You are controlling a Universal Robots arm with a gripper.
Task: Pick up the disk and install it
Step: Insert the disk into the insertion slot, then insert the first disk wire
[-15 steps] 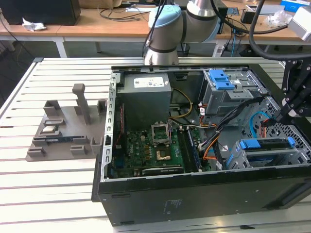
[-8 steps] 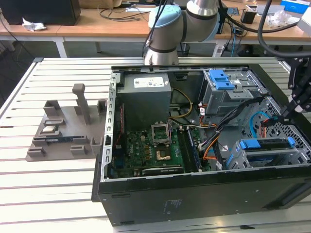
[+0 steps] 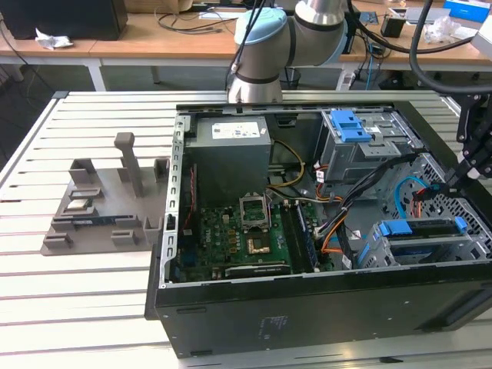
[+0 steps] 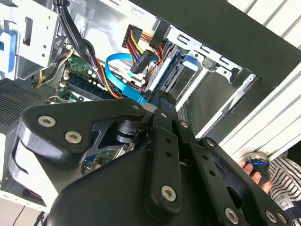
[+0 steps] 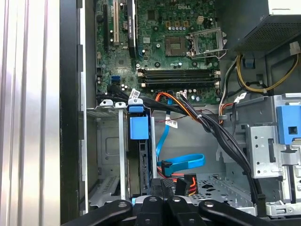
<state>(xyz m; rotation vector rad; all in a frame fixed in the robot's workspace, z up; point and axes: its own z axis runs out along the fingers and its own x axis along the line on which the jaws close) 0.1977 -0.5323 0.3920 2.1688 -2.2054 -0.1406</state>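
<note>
Black linkage filled your nearest view: the jaws of the gripper (image 5: 162,186) were drawn together, with nothing visible between them. They hung just above the drive bay at the case's (image 3: 307,315) front corner, the one on the exterior view's right. There the disk (image 5: 139,127) stood on edge in its slot, its blue carrier tab uppermost and close against the case wall. My reading is that it was already seated, and that the clenched tip sat at its cable end to press rather than to carry. I could not tell whether the tip touched it.

Right beside the tip you had a looped blue data cable (image 5: 181,162) and a bunch of red and orange leads (image 4: 138,42). Both crowded the disk's connector end. A thick black cable bundle (image 5: 207,125) ran across the bay towards the motherboard (image 5: 155,47) and narrowed the way in from that side.

Farther in, the grey drive cage with its blue latch (image 3: 350,123) stood at the case's rear corner, with the power supply box (image 3: 231,146) beside it along the rear wall.

Outside the case, a hand (image 4: 256,175) gripped a round black-and-silver device at the edge of the slatted surface (image 3: 77,307). A grey fixture (image 3: 108,200) lay well apart, towards the surface's edge on the exterior view's left.
</note>
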